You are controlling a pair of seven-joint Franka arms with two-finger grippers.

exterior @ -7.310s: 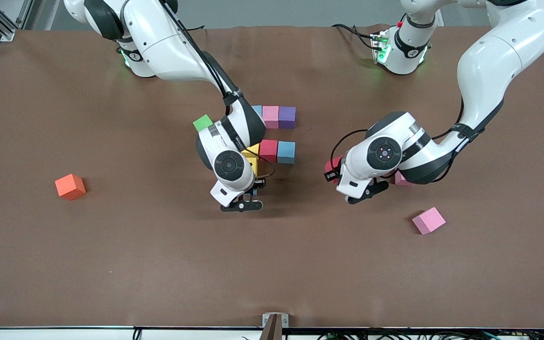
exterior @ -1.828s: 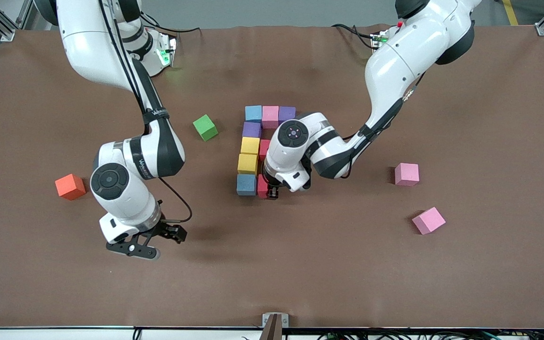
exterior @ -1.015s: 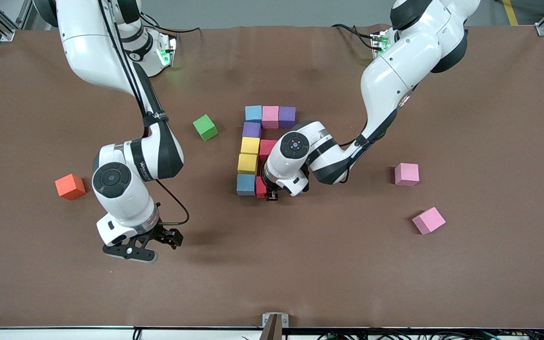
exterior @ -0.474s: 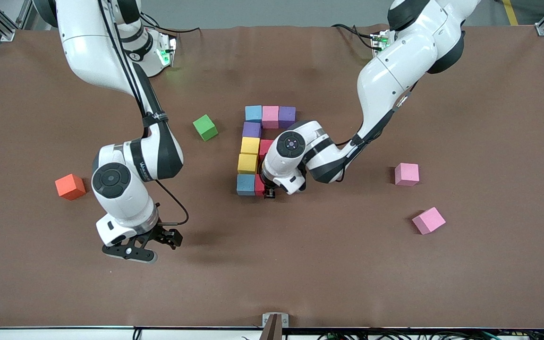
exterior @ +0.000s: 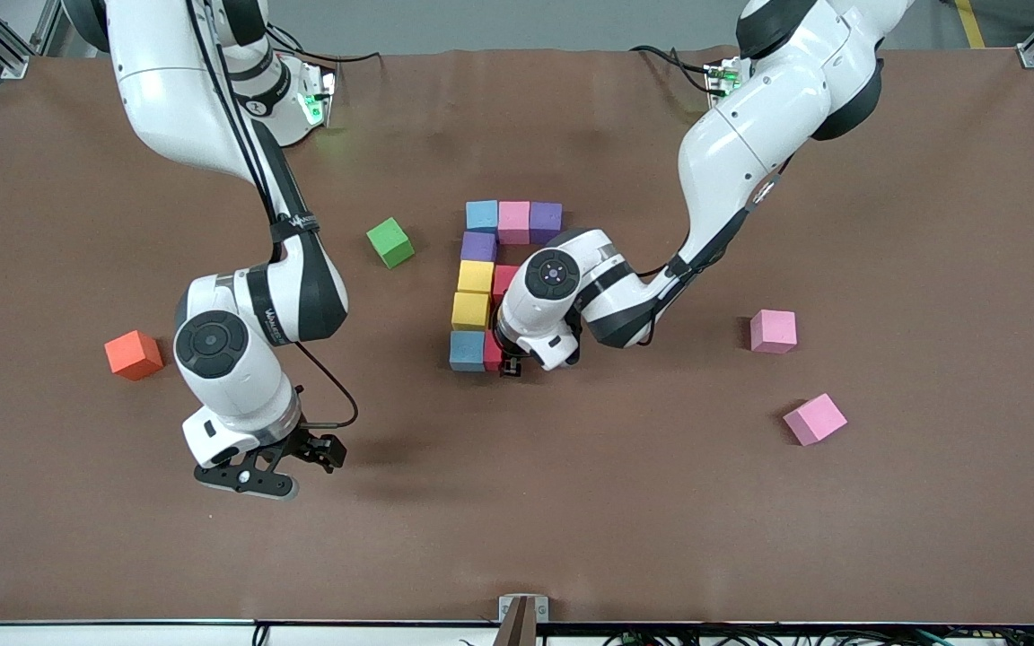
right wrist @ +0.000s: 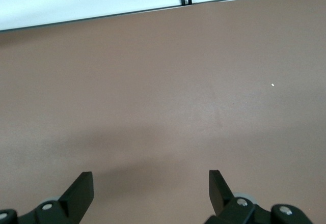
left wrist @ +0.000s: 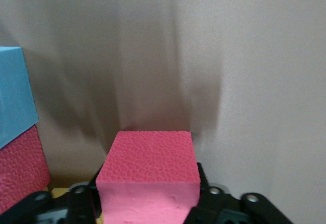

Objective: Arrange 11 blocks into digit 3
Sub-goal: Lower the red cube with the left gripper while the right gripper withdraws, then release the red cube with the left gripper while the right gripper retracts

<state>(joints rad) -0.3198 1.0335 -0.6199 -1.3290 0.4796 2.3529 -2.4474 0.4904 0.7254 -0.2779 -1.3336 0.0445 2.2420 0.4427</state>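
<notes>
The left arm reaches down into the middle of the bench, and the left gripper is low at the nearest end of the half-built figure. A red block sits inside that gripper, right up against a blue block. In the left wrist view the red block fills the space inside the left gripper, but whether it is clamped or loose I cannot tell.

The bar farthest from the front camera is a light blue block, a pink block and a purple block, all touching. Coming nearer along the right arm's side are a second purple block, a yellow block, a second yellow block and then the blue block. Another red block sits beside the first yellow one, partly hidden by the left arm.

Two loose pink blocks lie toward the left arm's end, one farther from the front camera than the other. A green cube and an orange cube lie toward the right arm's end.

The right arm waits. The right gripper hangs over bare bench, its fingers spread wide and empty.
</notes>
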